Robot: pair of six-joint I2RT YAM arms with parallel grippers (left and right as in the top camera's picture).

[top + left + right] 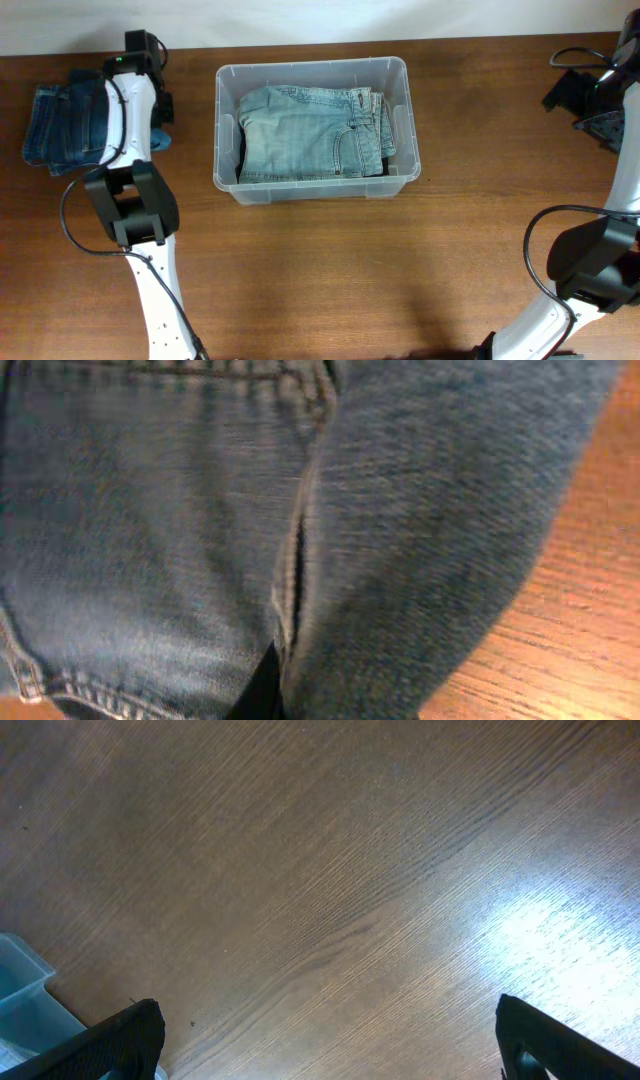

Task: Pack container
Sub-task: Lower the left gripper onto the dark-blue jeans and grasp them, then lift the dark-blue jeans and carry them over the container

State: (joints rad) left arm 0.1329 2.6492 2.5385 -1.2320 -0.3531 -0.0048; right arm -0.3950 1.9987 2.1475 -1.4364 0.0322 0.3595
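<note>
At mid worktop [350,270], find the container [310,66], light jeans [310,135] folded inside. Far left, with left fingers [265,685] pinching a fold of dark jeans [65,125], lift high before swinging right. Far right, leave right fingers [125,1040] spread.

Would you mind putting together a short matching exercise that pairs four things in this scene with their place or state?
1 container
2 light jeans
3 dark jeans
4 right gripper

A open, above bare table
B folded inside the container
C clear plastic, standing on the table
D lying outside the container, at the table's left

Pairs: 1-C, 2-B, 3-D, 4-A
</note>
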